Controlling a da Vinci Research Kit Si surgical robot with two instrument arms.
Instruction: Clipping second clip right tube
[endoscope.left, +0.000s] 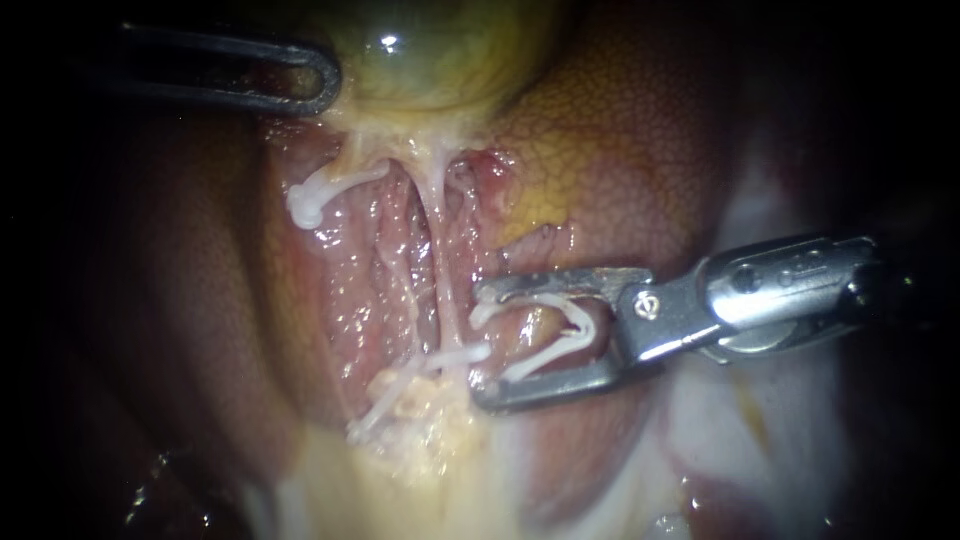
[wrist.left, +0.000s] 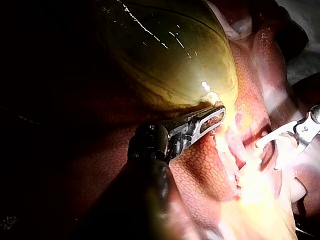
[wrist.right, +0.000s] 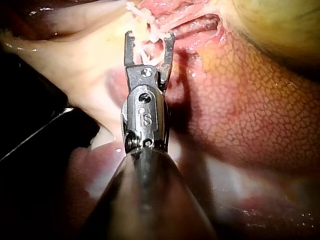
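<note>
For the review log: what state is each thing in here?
Left instrument: shut on the gallbladder edge.
Right instrument: spread wide, carrying the loaded clip.
Loaded clip: open, unfired.
Upper white clip: closed.
Lower white clip: closed.

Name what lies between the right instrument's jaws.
A white clip, spread open, its legs along both jaws of the right instrument; the endoscope view shows it.

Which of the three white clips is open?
The clip held in the right instrument's jaws: it spreads in a wide U. The upper-left clip and the clip by the jaw tips are pressed flat.
</note>
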